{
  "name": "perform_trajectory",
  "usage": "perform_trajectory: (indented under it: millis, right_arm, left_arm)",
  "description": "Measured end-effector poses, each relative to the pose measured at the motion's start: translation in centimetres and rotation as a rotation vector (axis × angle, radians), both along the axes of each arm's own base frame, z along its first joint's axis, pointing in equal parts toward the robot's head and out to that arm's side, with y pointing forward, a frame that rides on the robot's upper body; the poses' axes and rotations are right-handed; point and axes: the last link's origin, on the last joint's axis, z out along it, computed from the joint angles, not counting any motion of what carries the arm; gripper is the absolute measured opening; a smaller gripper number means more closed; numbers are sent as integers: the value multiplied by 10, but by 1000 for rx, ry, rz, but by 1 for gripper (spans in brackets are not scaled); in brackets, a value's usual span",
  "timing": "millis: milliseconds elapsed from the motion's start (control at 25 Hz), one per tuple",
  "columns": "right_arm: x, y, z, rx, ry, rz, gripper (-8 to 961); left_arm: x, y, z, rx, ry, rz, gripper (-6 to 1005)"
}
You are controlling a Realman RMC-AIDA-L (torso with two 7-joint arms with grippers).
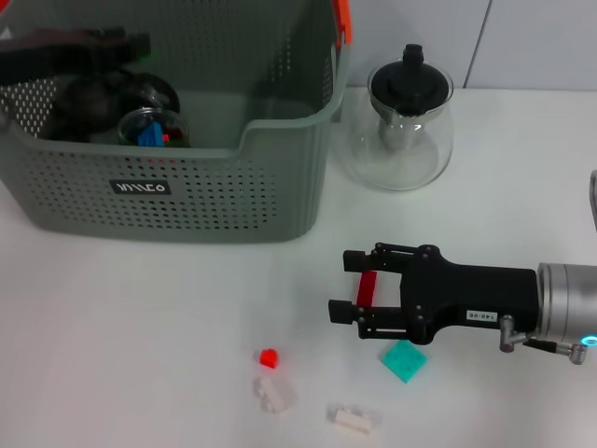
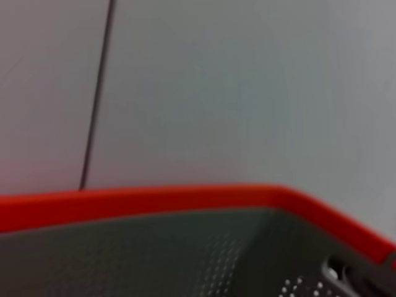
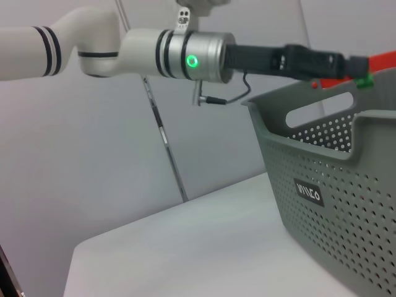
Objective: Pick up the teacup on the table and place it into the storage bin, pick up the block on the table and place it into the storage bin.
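Teacup [image 1: 149,126] sits in storage bin [image 1: 177,201]; right pincer [image 1: 359,289], lower right, clamps red block [image 1: 367,287], unbinned; left pincer holds an object.

Glass teapot [image 1: 399,126] with black lid on table [image 1: 140,327]

Left end effector [image 1: 131,44] fingertips over storage bin [image 1: 187,187]

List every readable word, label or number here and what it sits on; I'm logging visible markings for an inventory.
Black label with white stylised lettering on the front wall of the storage bin, also seen in the right wrist view: too stylised to read with certainty.
Small white sticker on the right gripper body: the print is too small to read.
Glass teapot and the blocks on the table: no text visible.
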Motion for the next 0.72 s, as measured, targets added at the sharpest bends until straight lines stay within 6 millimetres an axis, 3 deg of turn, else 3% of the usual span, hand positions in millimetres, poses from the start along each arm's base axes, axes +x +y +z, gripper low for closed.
perform_trajectory:
  millis: [120,280,400,560,720]
  right_arm:
    - [0,0,0,1,-1,-1,792]
    - [0,0,0,1,-2,-1,792]
    - [0,0,0,2,-2,-1,792]
    - [1,0,0,2,-2,-2,792]
    - [0,0,0,2,-2,-2,792]
  left_arm:
    - [3,-2,-4,7,10,-9,490]
    - [6,-17,5,50,-37,-44,502]
    - [6,-36,13,76,-125,-92,604]
    - [-4,-90,13,95,-282,-309,709]
    - [-25,-142,-9,77,-229,-497,723]
